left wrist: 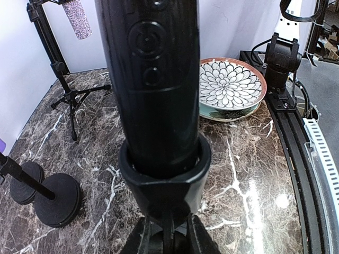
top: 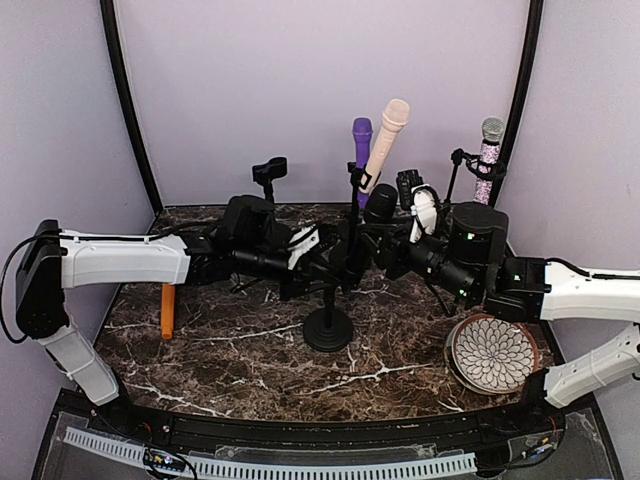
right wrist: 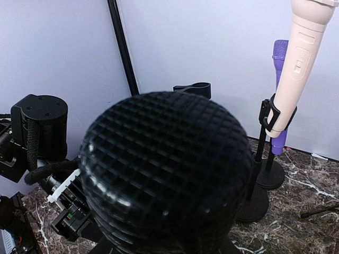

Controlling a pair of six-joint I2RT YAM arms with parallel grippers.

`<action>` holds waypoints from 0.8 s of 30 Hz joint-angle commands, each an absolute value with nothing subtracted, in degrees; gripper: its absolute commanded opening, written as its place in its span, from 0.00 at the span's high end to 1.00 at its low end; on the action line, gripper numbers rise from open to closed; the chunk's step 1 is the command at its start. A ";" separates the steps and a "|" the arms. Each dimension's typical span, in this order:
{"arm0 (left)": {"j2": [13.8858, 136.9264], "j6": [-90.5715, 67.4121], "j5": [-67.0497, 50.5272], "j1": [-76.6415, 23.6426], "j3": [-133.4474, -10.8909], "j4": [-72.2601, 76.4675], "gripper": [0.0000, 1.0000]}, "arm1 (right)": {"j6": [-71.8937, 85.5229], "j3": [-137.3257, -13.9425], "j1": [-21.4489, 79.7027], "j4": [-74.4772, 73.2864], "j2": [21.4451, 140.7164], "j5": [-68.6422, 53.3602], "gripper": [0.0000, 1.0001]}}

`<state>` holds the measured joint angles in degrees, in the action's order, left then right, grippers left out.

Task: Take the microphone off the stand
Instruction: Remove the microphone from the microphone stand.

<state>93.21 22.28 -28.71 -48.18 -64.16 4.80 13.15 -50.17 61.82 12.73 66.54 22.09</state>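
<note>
While the left pincer (left wrist: 168, 241) pinched the stand (top: 328, 330), only its camera showed buttons on the black microphone (left wrist: 153, 79). The right pincer was closed on the microphone.

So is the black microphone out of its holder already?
No, in the left wrist view the black microphone sits down inside its holder clip.

Pale lilac walls (top: 300, 80) close in left, far and right — the table (top: 230, 360) is dark, white-veined marble.
</note>
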 commanded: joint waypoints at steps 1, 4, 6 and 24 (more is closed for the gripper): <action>95.27 24.54 -26.19 -47.44 -61.90 -6.42 1.00 | 11.42 -52.12 60.29 26.30 61.34 33.56 1.00; 95.50 24.57 -26.26 -47.46 -61.84 -6.46 1.00 | 11.45 -52.25 60.27 26.36 61.27 34.09 1.00; 95.69 24.60 -26.24 -47.43 -61.88 -6.56 1.00 | 11.62 -52.34 60.22 26.29 61.04 34.67 1.00; 98.02 25.40 -25.66 -47.67 -62.25 -7.68 1.00 | 11.72 -55.18 60.19 25.21 61.76 34.53 1.00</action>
